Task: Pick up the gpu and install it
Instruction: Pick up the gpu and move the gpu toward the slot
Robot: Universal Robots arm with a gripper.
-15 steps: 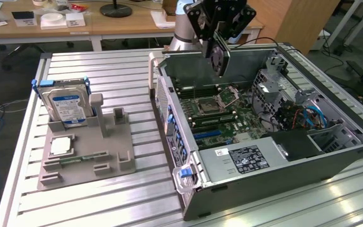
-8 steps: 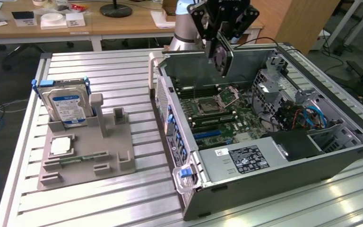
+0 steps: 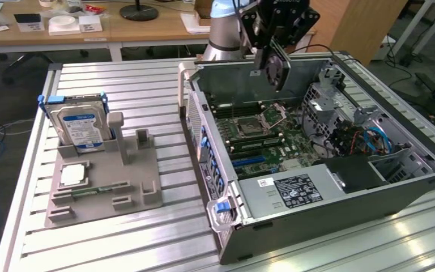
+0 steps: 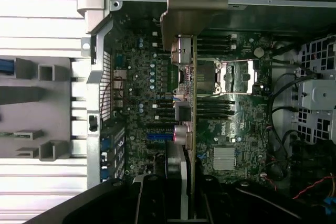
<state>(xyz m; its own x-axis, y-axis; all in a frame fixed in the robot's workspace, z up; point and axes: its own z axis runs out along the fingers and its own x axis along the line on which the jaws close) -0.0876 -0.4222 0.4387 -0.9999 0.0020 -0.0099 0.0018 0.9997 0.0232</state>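
1. Gripper (image 3: 272, 52): black, jaws partly closed, clamped on the gpu's flat faces.
2. gpu (image 3: 278, 73): thin dark card held edge-down directly beneath the gripper, with a bent silvery bracket (image 4: 189, 3) on its end.
3. Motherboard (image 3: 271, 141): below the card, green and densely studded.
4. Computer case (image 3: 338, 209): grey sheet metal, open-sided.
5. Holder (image 3: 104, 187): far aside, grey and moulded.
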